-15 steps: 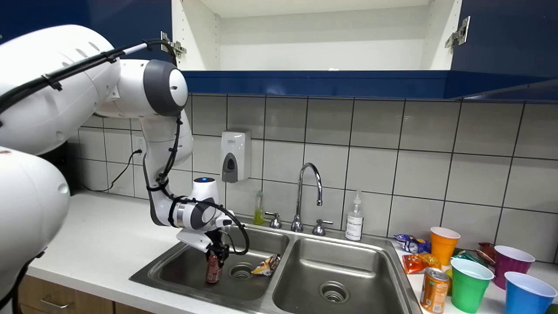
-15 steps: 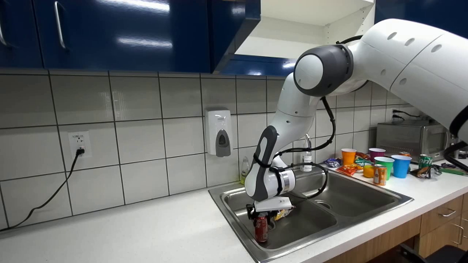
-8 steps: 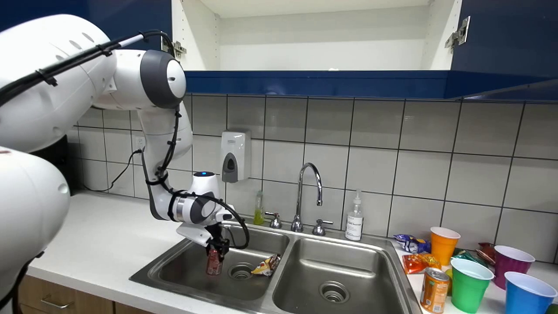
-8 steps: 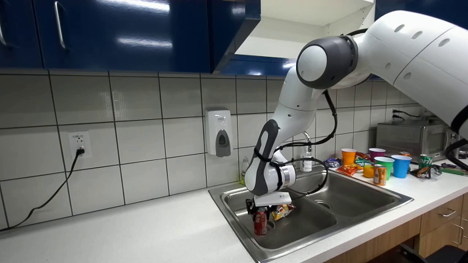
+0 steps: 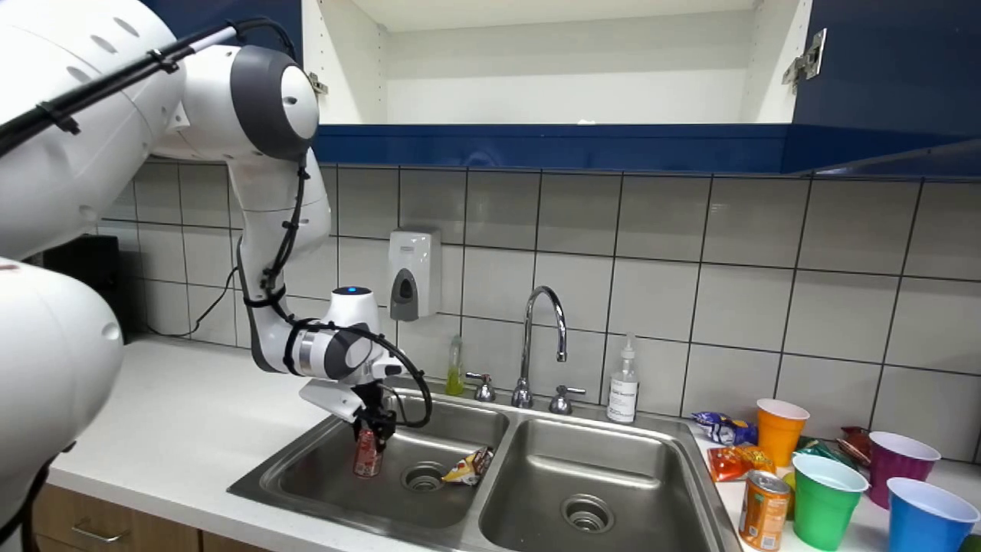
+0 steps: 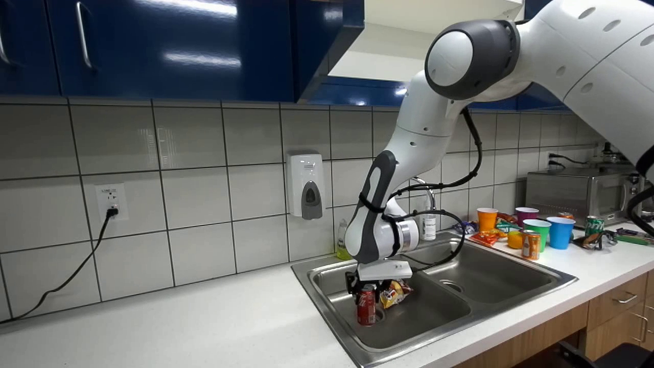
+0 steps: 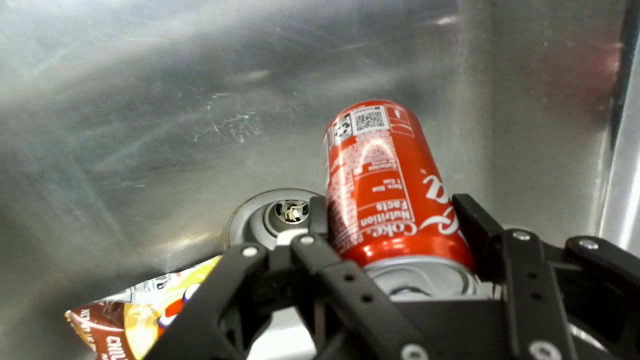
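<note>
A red Coke can (image 7: 380,185) is gripped between the two black fingers of my gripper (image 7: 397,220), which press on its sides near the silver top. In both exterior views the can (image 5: 368,454) is roughly upright, with a slight lean, over the left basin of the steel sink, and the gripper (image 6: 367,289) points down onto it. A yellow and brown snack bag (image 7: 120,325) lies on the basin floor beside the drain (image 7: 240,227), partly covered by a finger linkage in the wrist view.
A divider separates the second basin (image 5: 613,460). Behind stand the faucet (image 5: 529,345), a soap bottle (image 5: 624,387) and a green bottle (image 5: 454,368). Several cups, including a green cup (image 5: 828,498), an orange can (image 5: 764,510) and snack bags crowd the counter. Above is an open cabinet (image 5: 567,69).
The arm has risen, its elbow most of all, and the gripper has lifted the can higher over the basin. The grip has stayed the same. The snack bag has not moved.
</note>
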Available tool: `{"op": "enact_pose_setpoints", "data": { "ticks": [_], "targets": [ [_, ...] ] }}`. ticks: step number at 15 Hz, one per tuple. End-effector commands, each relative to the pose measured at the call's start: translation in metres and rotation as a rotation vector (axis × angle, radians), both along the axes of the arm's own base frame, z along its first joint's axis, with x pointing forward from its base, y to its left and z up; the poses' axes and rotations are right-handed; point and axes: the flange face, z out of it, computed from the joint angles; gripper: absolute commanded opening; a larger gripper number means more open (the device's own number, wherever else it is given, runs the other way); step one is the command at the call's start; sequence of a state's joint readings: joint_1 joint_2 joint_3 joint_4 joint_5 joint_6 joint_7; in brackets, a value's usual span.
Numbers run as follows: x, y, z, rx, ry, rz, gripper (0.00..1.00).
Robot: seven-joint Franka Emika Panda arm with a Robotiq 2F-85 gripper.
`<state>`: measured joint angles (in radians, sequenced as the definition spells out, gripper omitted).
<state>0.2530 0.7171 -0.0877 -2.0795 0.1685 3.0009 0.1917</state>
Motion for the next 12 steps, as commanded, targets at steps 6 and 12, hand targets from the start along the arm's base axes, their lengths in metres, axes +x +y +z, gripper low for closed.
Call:
{"op": "enact_pose_setpoints", "data": {
  "ticks": [6, 12],
  "targets": [
    [-0.047, -0.008, 0.055, 0.015, 0.026, 0.003, 0.38],
    [-0.079, -0.013, 0.075, 0.017, 0.05, 0.01, 0.38]
  ]
}}
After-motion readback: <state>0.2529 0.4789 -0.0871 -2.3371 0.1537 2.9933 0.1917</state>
